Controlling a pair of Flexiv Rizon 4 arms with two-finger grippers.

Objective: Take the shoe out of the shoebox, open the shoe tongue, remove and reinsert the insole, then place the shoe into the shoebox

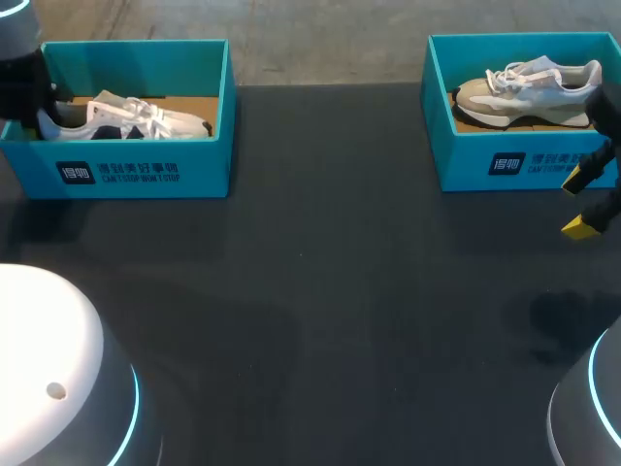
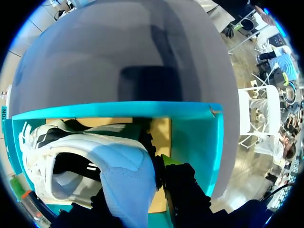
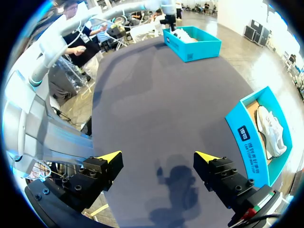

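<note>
Nearest us, the left base (image 1: pixel 58 369) and right base (image 1: pixel 592 408) rise at the near edge of the bench (image 1: pixel 330 291), each with a blue light ring. The bench is dark and matte. Two teal boxes sit at its far corners, well apart.

The left box (image 1: pixel 146 175) holds the white shoe (image 1: pixel 136 118), which sits sole down over a cardboard floor with its toe toward the middle of the bench. Our left arm (image 1: pixel 21 83) comes down at the heel end. In its wrist view the left pincer (image 2: pixel 135 183) is closed on the shoe's pale blue heel collar.

The right box (image 1: pixel 466 165) holds a beige shoe (image 1: pixel 529 92). Our right pincer (image 1: pixel 582 204) hangs spread wide and holding nothing, just in front of that box's near wall. Its shadow (image 3: pixel 178 178) falls on the bare bench below.
</note>
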